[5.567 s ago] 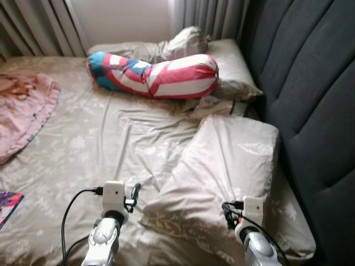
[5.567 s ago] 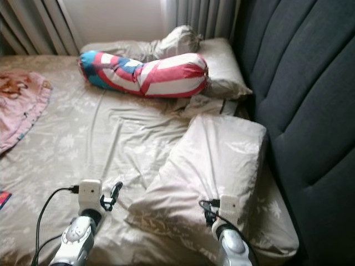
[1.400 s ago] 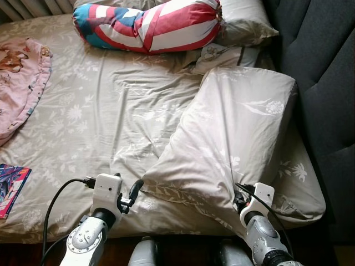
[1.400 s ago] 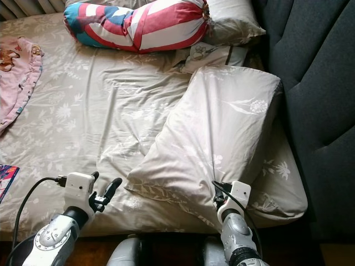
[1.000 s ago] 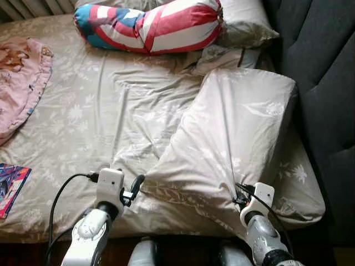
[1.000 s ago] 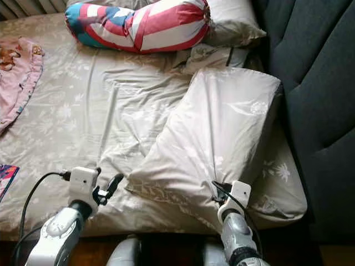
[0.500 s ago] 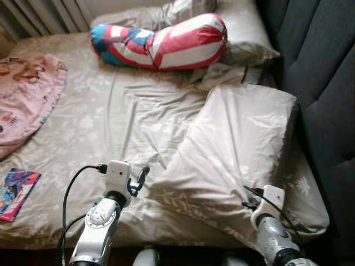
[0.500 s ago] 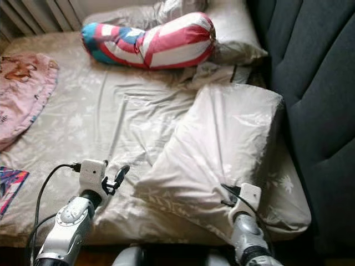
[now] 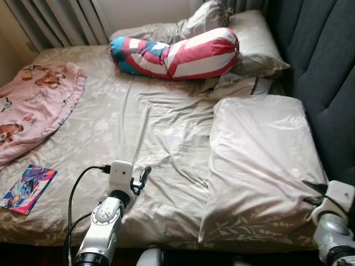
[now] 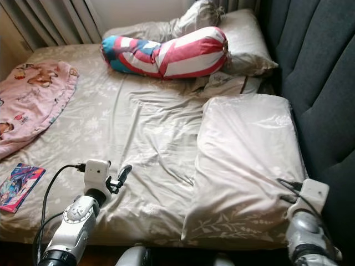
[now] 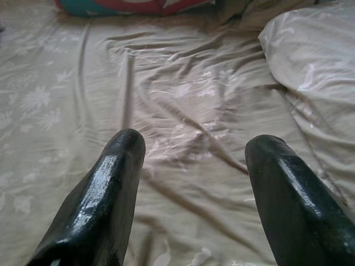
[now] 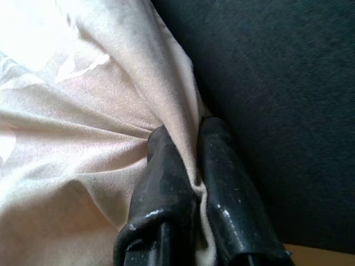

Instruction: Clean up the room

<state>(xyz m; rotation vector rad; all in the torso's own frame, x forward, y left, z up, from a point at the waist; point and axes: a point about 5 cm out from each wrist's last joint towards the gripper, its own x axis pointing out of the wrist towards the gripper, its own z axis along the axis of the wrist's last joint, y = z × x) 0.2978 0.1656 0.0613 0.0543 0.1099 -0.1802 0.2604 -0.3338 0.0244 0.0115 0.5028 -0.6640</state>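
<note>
A bed seen from its near edge, covered with a rumpled beige floral sheet [image 9: 138, 133]. At the far left lies a crumpled pink blanket [image 9: 33, 105] printed with cartoon figures, and nearer the robot one colourful book [image 9: 28, 188] rests flat on the sheet, a little apart from the blanket.

The left gripper [image 9: 143, 178] hovers well above the sheet near the front edge, its two black fingers [image 11: 105, 188] spread wide with nothing between them.

Towards the head of the bed lies one bolster [image 9: 177, 52] striped red, white and blue. Behind it sit two beige pillows: a crumpled one [image 9: 202, 19] and a flatter one [image 9: 258, 39] against the dark padded headboard [image 9: 327, 66]. A small folded cloth [image 9: 238, 86] lies just in front of them.

On the right lies the large beige pillow [image 9: 260, 166], flat on the sheet and alongside the headboard. The right gripper [image 12: 188, 183] pinches its near right corner, fingers closed tight on a fold of the pillowcase beside the headboard.

This pillow looks light, soft and floppy. Held by one corner of loose case, it would likely sag and the smooth fabric could slip; a deeper hold on a corner, taking in some filling, seems safer. In all: three beige pillows, one bolster, one blanket, one book.
</note>
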